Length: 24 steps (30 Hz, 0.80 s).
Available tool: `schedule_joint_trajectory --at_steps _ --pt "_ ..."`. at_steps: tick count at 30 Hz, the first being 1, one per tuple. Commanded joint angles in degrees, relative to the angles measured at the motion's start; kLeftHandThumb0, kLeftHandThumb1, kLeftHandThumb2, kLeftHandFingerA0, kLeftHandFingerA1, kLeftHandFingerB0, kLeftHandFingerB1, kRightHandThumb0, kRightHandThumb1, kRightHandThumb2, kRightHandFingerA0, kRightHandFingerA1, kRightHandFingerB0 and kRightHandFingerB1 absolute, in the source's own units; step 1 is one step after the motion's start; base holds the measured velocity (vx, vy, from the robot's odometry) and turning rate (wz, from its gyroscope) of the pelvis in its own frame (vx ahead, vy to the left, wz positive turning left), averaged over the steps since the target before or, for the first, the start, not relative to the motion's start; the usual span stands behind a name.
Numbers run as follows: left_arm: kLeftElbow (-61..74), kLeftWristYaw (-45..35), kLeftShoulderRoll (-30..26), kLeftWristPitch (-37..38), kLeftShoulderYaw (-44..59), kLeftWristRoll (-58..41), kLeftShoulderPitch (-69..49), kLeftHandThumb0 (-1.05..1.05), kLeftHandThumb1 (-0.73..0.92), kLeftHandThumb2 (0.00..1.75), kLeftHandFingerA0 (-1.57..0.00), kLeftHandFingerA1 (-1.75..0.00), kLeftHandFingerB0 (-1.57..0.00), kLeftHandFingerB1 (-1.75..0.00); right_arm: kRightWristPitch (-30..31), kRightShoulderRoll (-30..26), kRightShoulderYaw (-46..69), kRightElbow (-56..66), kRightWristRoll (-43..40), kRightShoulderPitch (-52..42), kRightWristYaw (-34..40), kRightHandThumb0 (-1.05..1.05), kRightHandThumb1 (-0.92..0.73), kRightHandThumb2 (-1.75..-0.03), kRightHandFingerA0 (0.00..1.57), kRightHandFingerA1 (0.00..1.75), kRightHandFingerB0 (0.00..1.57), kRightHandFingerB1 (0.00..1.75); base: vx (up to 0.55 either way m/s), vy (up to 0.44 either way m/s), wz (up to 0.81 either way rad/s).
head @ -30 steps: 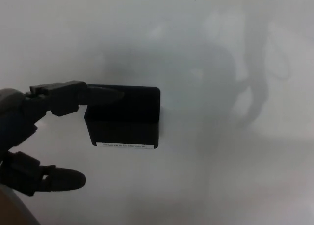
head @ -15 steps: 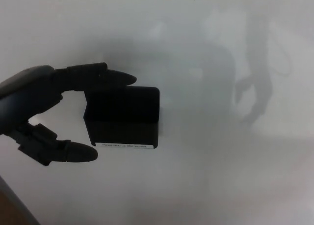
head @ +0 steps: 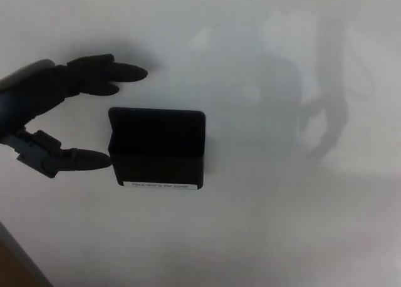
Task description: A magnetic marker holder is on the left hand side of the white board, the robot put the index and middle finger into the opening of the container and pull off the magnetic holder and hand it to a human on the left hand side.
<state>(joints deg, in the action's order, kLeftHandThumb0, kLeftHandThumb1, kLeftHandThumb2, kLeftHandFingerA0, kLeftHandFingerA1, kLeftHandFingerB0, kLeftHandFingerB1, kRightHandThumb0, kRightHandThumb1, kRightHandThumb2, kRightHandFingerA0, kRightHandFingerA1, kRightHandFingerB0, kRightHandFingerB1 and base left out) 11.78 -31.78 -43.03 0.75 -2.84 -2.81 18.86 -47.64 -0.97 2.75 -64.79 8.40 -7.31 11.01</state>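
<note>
A black rectangular magnetic marker holder point(head: 158, 148) sticks to the white board point(head: 263, 224), with a small white label along its bottom edge. My left hand point(head: 56, 114) comes in from the left, open. Its two upper fingers point(head: 106, 71) point right and hover above the holder's top left corner, clear of the opening. The thumb point(head: 78, 160) reaches toward the holder's left side, its tip at or just short of the wall. Nothing is held. My right hand does not show.
Grey shadows and faint reflections lie across the board's upper right point(head: 326, 86). A dark strip point(head: 12, 262) shows at the bottom left corner, past the board's edge.
My left hand has shifted: the upper fingers moved from the holder's top edge to well beyond it, and the thumb came from below the holder to its left side.
</note>
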Motion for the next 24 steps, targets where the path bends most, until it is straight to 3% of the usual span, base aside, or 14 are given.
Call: schedule_joint_trajectory --at_steps 1,4,5,14,15,24 --pt "-0.56 -2.9 -0.84 -4.66 -1.61 2.47 1.47 -0.7 0.43 0.76 -0.36 -0.46 -0.14 -0.36 -0.94 -0.61 0.45 -0.5 -1.0 0.68 -0.74 -0.57 -0.56 -0.85 0.57 0.58 0.35 0.48 0.0 0.0 0.0" --pt "-0.44 -3.15 -0.79 -5.07 -1.6 2.59 1.49 -0.7 0.43 0.76 -0.36 -0.46 -0.14 -0.36 -0.98 -0.6 0.49 -0.57 -1.05 0.75 -0.84 -0.57 -0.56 -0.85 0.57 0.58 0.35 0.48 0.0 0.0 0.0" --pt "-0.81 -4.34 -0.77 -5.55 -2.5 2.55 1.72 -0.64 0.5 0.56 -0.48 -0.39 -0.22 -0.29 -0.78 -0.57 0.48 -0.33 -1.01 0.63 -0.7 -0.57 -0.56 -0.86 0.57 0.57 0.37 0.48 0.0 0.0 0.0" --pt "-0.92 -10.84 -2.03 -7.19 -7.56 4.1 3.88 -0.67 0.53 0.57 -0.44 -0.37 -0.27 -0.3 -0.72 -0.53 0.48 -0.15 -1.09 0.56 -0.82 -0.56 -0.56 -0.86 0.58 0.58 0.36 0.48 0.0 0.0 0.0" --pt "-0.82 -11.86 -2.31 -7.69 -8.38 4.2 4.36 -0.69 0.53 0.57 -0.44 -0.37 -0.29 -0.3 -0.7 -0.54 0.48 -0.11 -1.05 0.55 -0.73 -0.51 -0.67 -0.6 0.66 0.46 0.44 0.36 0.0 0.0 0.0" --pt "0.62 -19.91 -5.92 -12.49 -12.76 5.2 9.21 -0.7 0.52 0.57 -0.52 -0.38 -0.35 -0.32 0.22 -0.55 0.26 0.26 -0.67 1.14 -0.17 -0.48 -0.67 -0.6 0.69 0.47 0.43 0.36 0.0 0.0 0.0"
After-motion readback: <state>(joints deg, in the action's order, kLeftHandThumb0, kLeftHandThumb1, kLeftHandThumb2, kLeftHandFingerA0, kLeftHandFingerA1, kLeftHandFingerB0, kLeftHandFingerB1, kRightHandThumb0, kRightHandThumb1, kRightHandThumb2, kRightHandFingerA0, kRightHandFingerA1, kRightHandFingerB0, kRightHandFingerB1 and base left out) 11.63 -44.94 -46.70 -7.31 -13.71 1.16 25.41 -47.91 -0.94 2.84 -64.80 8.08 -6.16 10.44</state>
